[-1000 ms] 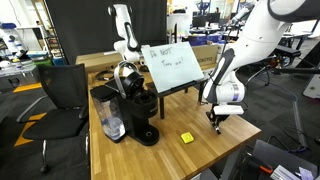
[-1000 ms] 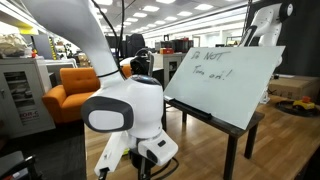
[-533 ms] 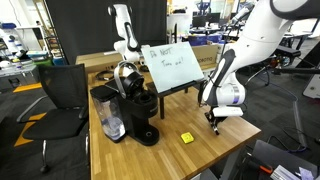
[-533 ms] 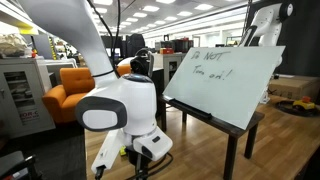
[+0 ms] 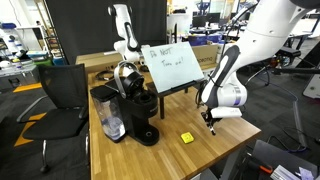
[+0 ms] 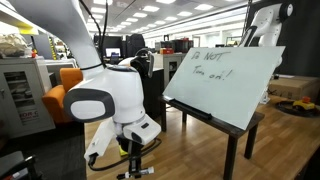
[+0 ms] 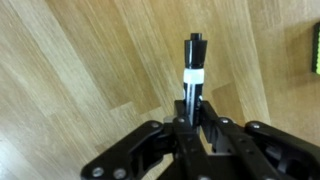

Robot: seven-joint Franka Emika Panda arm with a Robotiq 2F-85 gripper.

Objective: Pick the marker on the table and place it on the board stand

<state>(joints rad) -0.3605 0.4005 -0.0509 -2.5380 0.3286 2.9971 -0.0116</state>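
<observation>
In the wrist view my gripper is shut on the marker, a black stick with a white band, which points away from the jaws above the light-wood table. In an exterior view the gripper hangs a little above the table near its right front part, the marker a thin dark stick below it. The board stand, a white board with black writing on a black easel, stands further back. It also shows large in an exterior view, with my gripper low at the left.
A black coffee machine with a clear water tank stands on the left part of the table. A small yellow block lies near the front edge; its green-yellow edge shows in the wrist view. A black chair stands beside the table.
My arm has moved left in both exterior views and risen slightly, carrying the marker with it. The board stand, coffee machine and yellow block have not moved.
</observation>
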